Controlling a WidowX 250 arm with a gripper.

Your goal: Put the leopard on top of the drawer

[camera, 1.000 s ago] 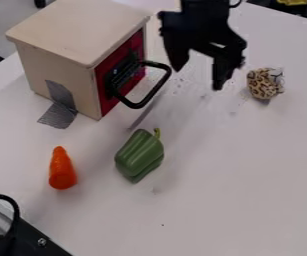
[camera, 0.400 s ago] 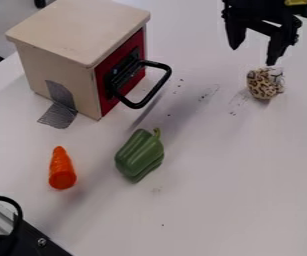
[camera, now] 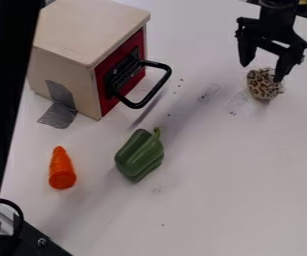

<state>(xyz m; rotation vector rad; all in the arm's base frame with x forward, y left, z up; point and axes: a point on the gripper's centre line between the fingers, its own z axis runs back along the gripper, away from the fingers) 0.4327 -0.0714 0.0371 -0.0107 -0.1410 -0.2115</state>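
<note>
Black gripper (camera: 262, 73) hangs at the upper right, its two fingers apart and pointing down. One fingertip overlaps the upper right edge of the spotted leopard (camera: 262, 85), which rests on the white table; whether they touch I cannot tell. At the upper left stands the drawer (camera: 89, 27), a pale wooden box with a flat top. Its red front carries a black handle that sticks out to the right, and nothing lies on the visible part of the top.
A green pepper (camera: 139, 155) lies mid-table, with an orange carrot (camera: 62, 169) left of it. Grey tape (camera: 60, 107) holds the box's lower corner. A large dark shape (camera: 5, 90) covers the left edge, and black hardware (camera: 39, 240) sits at lower left.
The gripper has moved right from beside the drawer, then lower, to the leopard. A large dark shape has come in at the left edge, covering the box's left corner.
</note>
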